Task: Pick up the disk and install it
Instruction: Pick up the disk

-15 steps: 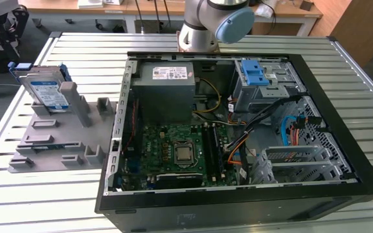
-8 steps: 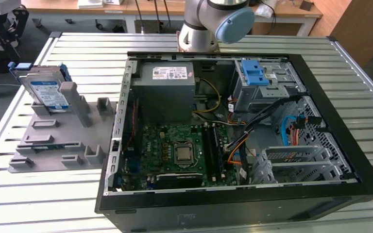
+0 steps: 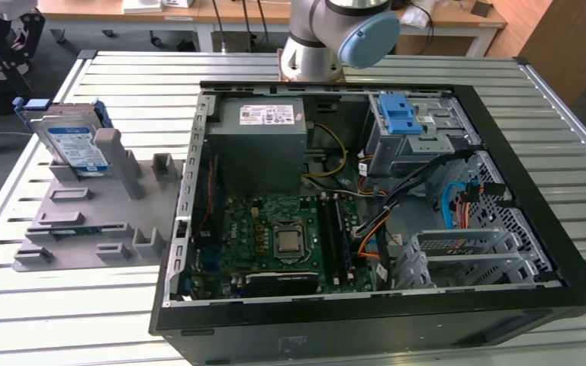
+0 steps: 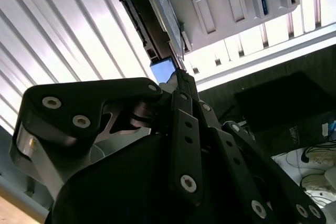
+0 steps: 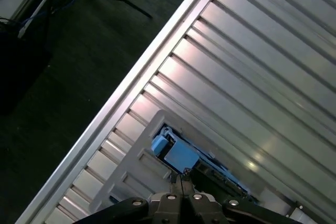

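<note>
Gripper (image 5: 181, 178) was clenched: in the first wrist view the two fingertips sat pressed together with no gap and nothing between them. In the second wrist view the gripper (image 4: 181, 77) looked the same, its black linkage folded in to one narrow tip. The tip sat just beside the blue bracket corner of the disk (image 5: 181, 157); could not tell if it touched.

The disk (image 3: 74, 145) stood on edge in a grey slotted holder (image 3: 89, 221) on the slatted metal table (image 3: 120, 76), at the exterior view's left, well apart from the open computer case (image 3: 375, 191). Its white-and-blue label faced the camera.

The exterior view gave the full layout: case lying open with the motherboard exposed, and the grey drive cage (image 3: 426, 141) with a blue-latched tray (image 3: 400, 114) on top, in the case's far corner toward the exterior view's right. The arm's base (image 3: 323, 38) stood behind the case.

The second wrist view gave the disk (image 4: 160, 11) edge-on, with its silver face and dark side, blue corners at both ends, and the holder (image 4: 236, 3) alongside.

The first wrist view gave the holder (image 5: 136, 171) near the table (image 5: 252, 77) edge, with dark floor (image 5: 63, 51) beyond.
</note>
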